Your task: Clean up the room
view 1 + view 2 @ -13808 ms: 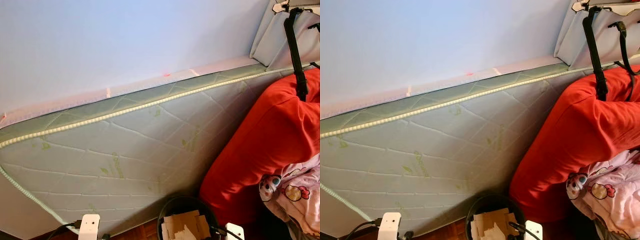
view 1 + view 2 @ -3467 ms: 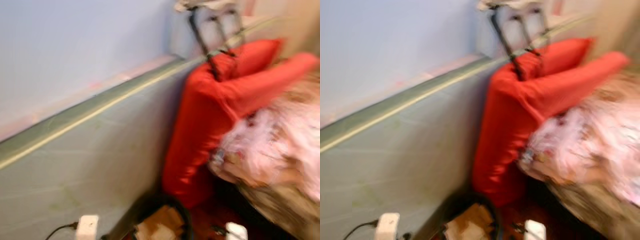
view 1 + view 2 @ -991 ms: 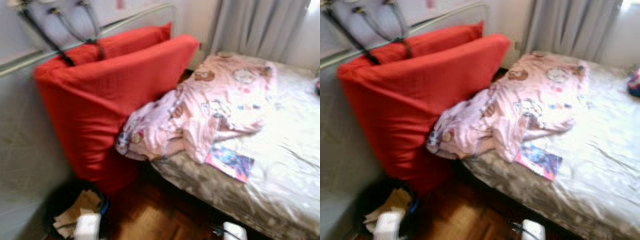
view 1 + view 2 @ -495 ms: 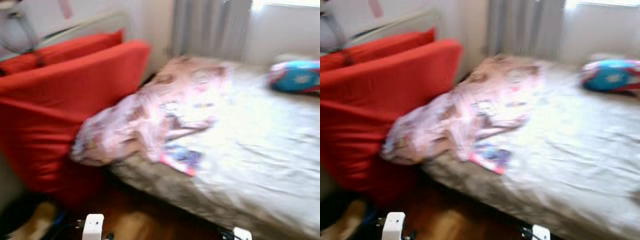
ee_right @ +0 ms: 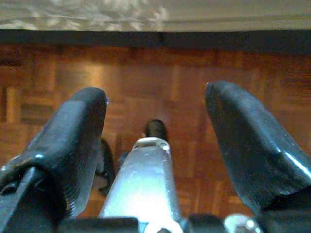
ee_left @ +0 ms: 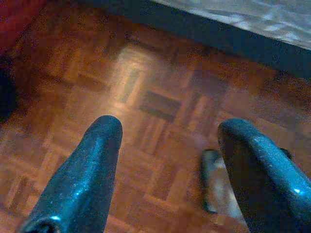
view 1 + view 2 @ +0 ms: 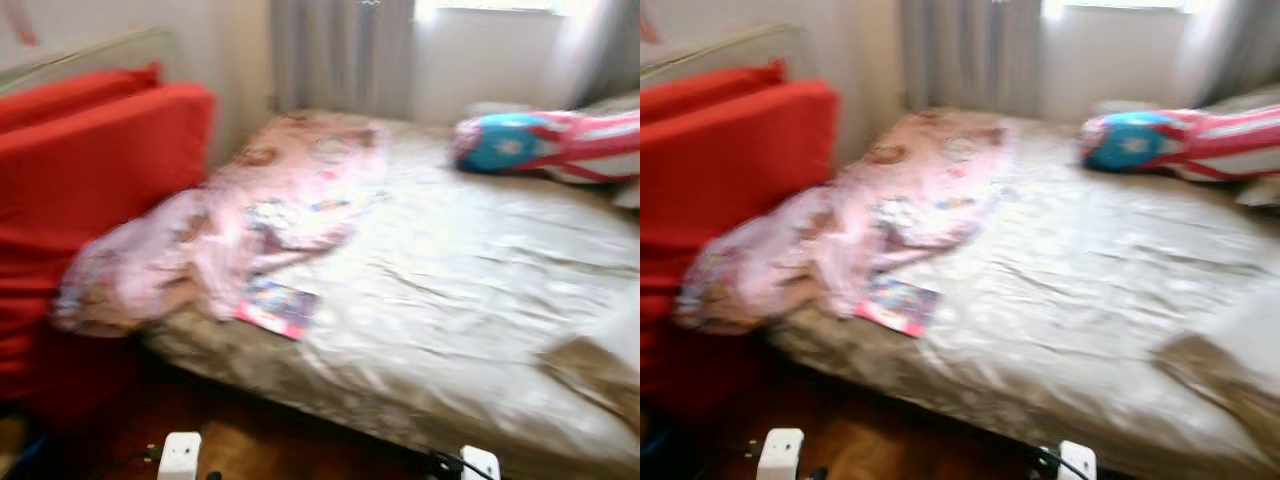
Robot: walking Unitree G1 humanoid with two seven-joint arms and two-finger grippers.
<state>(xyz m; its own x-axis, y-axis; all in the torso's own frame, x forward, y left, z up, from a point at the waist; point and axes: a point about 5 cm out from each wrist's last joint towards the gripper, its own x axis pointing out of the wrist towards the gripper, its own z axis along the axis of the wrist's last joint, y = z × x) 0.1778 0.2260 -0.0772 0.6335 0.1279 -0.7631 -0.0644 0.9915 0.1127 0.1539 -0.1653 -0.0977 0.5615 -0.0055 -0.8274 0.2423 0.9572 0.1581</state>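
Note:
A bed (image 7: 470,290) with a crumpled beige sheet lies ahead. A pink patterned blanket (image 7: 225,225) is heaped on its left side and hangs over the edge. A small colourful booklet (image 7: 277,307) lies beside the blanket near the bed's front edge. A blue, red and white striped pillow (image 7: 545,143) rests at the far right by the window. My left gripper (image 6: 170,125) hangs open over the parquet floor with nothing between its fingers. My right gripper (image 5: 155,92) is open too, above the floor near the bed's base.
Two large red cushions (image 7: 95,165) stand against the wall left of the bed. Grey curtains (image 7: 340,55) hang behind it. A whitish crumpled cloth (image 7: 590,368) lies at the bed's right front. Wooden parquet floor (image 6: 160,92) runs along the bed's dark base. The view is blurred.
The camera has swung right: the leaning mattress and the bin left the picture, and the bed and striped pillow came in. Nothing on the bed has moved.

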